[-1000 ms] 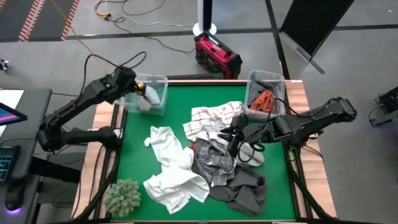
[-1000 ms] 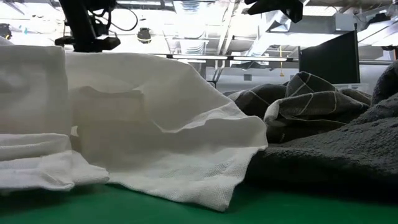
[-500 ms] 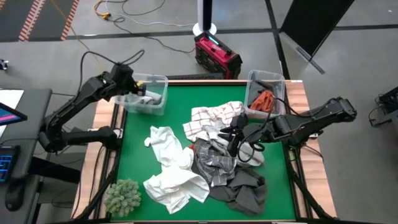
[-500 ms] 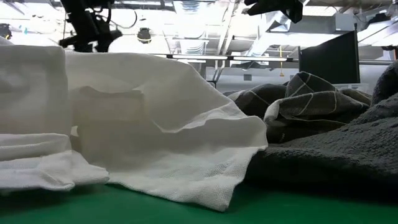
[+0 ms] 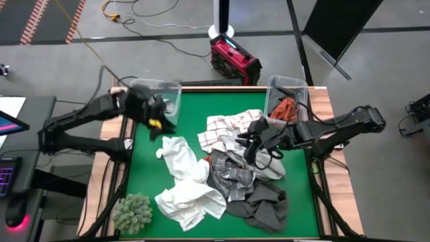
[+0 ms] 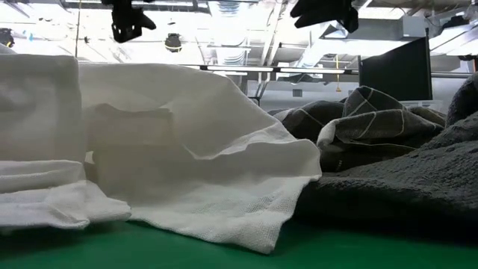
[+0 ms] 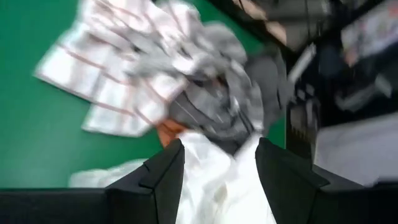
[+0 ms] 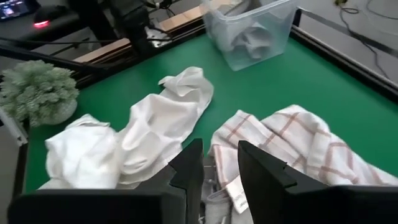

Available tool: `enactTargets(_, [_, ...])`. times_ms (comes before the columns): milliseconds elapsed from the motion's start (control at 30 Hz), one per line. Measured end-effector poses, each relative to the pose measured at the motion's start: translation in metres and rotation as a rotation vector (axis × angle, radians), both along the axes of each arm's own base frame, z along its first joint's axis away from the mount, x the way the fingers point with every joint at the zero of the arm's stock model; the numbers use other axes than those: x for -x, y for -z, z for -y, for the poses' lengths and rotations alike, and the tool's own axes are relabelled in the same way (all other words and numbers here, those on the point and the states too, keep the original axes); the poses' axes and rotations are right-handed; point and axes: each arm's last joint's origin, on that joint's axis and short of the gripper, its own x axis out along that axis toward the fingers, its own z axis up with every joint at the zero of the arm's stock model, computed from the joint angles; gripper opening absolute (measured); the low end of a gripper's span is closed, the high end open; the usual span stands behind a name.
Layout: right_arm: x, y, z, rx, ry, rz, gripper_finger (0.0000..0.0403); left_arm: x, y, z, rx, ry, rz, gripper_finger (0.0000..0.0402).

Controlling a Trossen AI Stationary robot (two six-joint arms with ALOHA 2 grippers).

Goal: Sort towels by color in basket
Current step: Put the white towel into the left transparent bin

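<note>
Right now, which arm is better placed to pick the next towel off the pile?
Probably the right. The right gripper hangs open directly over the checked towel in the pile, while the left gripper is empty, off near the clear bin at the mat's far-left corner.

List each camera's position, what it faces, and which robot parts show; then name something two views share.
High view: overhead, looking straight down on the green table; both arms, left gripper, right gripper.
Low view: at table height, facing the white towel; gripper silhouettes above.
Left wrist view: above the towel pile, own open fingers.
Right wrist view: faces the clear bin; own fingers.
Shared: the checked towel shows in the high and both wrist views.
</note>
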Motion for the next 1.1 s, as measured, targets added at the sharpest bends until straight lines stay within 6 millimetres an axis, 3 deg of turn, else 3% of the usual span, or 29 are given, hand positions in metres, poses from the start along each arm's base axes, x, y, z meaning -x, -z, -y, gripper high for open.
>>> enactTargets(200, [-0.001, -0.002, 0.011, 0.005, 0.035, 0.009, 0.0128, -0.019, 0.014, 0.051, -0.104, 0.088, 0.021, 0.019])
enactTargets(367, [0.0, -0.004, 0.015, 0.008, 0.045, 0.021, 0.0128, -0.034, 0.036, 0.077, -0.211, 0.141, -0.059, 0.019])
enactTargets(633, [0.001, -0.006, 0.015, 0.009, 0.045, 0.028, 0.0128, -0.076, 0.09, 0.098, -0.287, 0.197, -0.282, 0.019])
enactTargets(733, [0.001, -0.005, 0.013, 0.009, 0.039, 0.027, 0.0128, -0.089, 0.11, 0.1, -0.301, 0.14, -0.366, 0.019])
enactTargets(867, [0.002, -0.006, 0.013, 0.005, 0.038, 0.032, 0.0128, -0.102, 0.133, 0.103, -0.261, 0.124, -0.44, 0.0191])
enactTargets(1100, [0.006, -0.01, 0.011, 0.003, 0.028, 0.04, 0.0128, -0.114, 0.158, 0.118, -0.311, 0.283, -0.48, 0.0191])
